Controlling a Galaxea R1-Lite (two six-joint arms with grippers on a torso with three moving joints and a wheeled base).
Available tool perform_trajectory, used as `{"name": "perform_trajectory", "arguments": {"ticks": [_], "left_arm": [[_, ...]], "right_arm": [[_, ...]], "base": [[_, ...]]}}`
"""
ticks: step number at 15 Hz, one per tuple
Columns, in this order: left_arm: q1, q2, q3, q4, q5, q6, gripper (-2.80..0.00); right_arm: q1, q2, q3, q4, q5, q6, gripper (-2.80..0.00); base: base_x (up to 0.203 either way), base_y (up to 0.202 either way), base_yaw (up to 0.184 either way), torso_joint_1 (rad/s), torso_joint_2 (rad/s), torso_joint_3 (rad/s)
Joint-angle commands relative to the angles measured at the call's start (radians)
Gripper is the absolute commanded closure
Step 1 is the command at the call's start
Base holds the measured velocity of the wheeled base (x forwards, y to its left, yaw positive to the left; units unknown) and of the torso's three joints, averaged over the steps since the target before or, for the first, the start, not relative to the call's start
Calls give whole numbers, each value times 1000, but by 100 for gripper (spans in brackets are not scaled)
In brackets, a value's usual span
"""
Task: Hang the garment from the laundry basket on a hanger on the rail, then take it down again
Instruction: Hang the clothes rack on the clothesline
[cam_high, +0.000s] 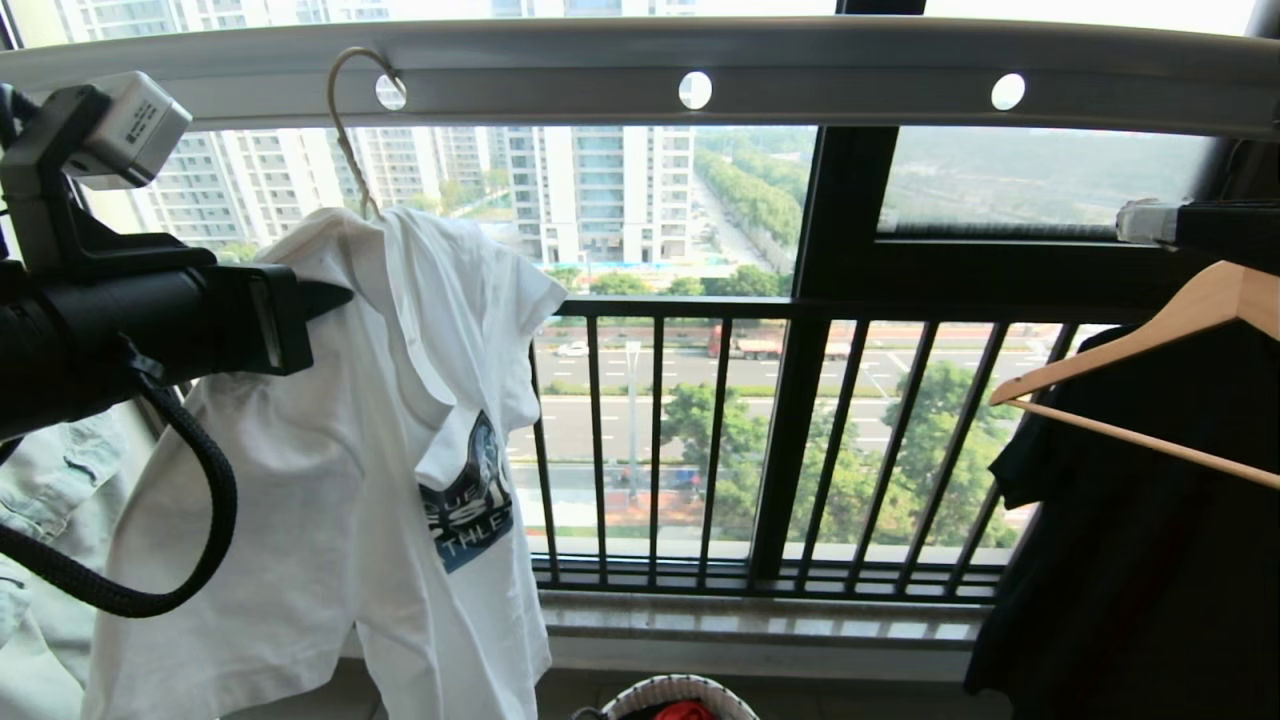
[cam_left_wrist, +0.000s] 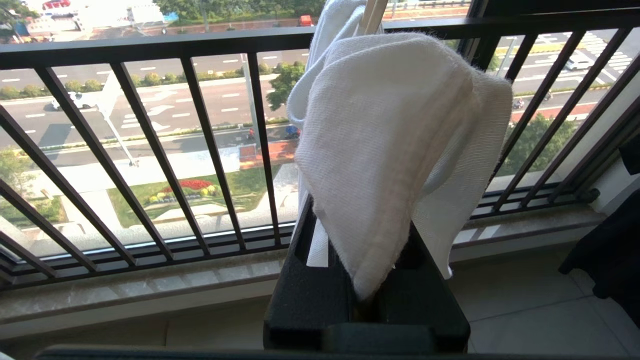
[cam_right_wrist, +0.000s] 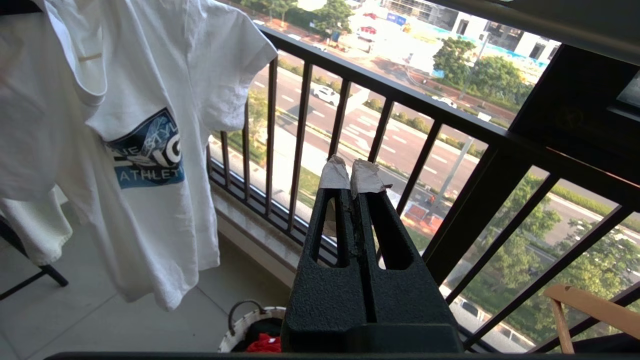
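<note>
The left claw was clenched on a fold of the garment, white cloth bunched between its fingers at the shirt's shoulder edge. The garment itself, a white T-shirt with a dark blue and teal graphic on the chest, hung just beyond that claw on the hanger, whose thin cream hook had its tip at one of the round holes in the rail above the claw. Most of the shirt draped below the left claw, its far sleeve reaching toward the black window bars. The right claw was clenched on nothing, its two taped fingertips pressed together, held well apart from the garment and pointing at the window bars. Below the right claw stood the laundry basket on the floor, a red garment showing inside it. Near the right claw, on the side away from the shirt, a thick light-wood hanger was empty, with a black garment behind it. A pale denim jacket hung behind the left arm
</note>
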Motion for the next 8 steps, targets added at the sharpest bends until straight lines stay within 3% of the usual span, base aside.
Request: {"name": "perform_trajectory", "arguments": {"ticks": [1, 8], "left_arm": [[0, 24, 25, -3, 2, -1, 0], [-1, 30, 40, -4, 3, 1, 0]], "right_arm": [[0, -1, -1, 1, 3, -1, 0], [0, -1, -1, 1, 3, 0, 0]], "base": [[0, 0, 0, 0, 0, 0], [0, 0, 0, 0, 0, 0]]}}
